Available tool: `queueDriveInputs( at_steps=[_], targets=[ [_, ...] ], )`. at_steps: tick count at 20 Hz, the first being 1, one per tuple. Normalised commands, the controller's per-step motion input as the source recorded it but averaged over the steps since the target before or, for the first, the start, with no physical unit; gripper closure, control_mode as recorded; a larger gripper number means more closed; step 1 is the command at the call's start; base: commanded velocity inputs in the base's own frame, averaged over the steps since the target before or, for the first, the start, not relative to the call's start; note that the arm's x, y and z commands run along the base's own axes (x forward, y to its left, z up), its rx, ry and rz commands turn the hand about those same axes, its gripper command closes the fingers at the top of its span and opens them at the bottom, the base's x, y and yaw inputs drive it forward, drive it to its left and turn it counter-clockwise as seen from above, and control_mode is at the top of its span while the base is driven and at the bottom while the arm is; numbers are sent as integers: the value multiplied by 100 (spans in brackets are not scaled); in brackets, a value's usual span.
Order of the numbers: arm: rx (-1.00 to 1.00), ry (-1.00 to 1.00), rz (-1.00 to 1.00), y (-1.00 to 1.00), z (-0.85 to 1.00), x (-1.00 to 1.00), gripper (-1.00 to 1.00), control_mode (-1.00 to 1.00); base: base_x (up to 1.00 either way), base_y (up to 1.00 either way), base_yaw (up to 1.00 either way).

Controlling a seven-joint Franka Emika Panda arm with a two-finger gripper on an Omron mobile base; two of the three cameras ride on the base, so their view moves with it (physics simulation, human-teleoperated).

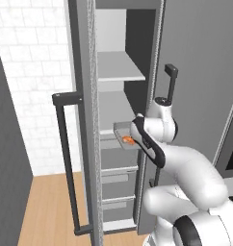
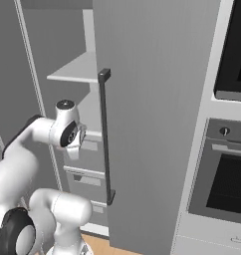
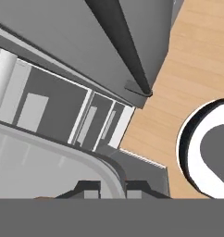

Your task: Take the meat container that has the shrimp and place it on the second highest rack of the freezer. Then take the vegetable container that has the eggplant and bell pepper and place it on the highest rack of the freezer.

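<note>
Over my left shoulder, the freezer stands open and the meat container with the shrimp is held in front of the second highest rack, below the highest rack. From the right, my wrist reaches past the door handle into the opening. Along my hand, my gripper has its jaws nearly together, clamped on the container's rim. I judge the tray light, stiff and slick, best pinched at its edge and kept level.
</note>
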Motion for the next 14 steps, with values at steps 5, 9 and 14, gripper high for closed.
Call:
queueDriveInputs(
  at_steps=[5, 9, 14],
  targets=[
    [0, 0, -5, 16, 0, 58, 100, -100, 0, 0, 0],
    [-1, 0, -5, 22, -1, 53, 100, -100, 0, 0, 0],
    [0, 0, -5, 5, -1, 53, 100, -100, 0, 0, 0]
  ],
)
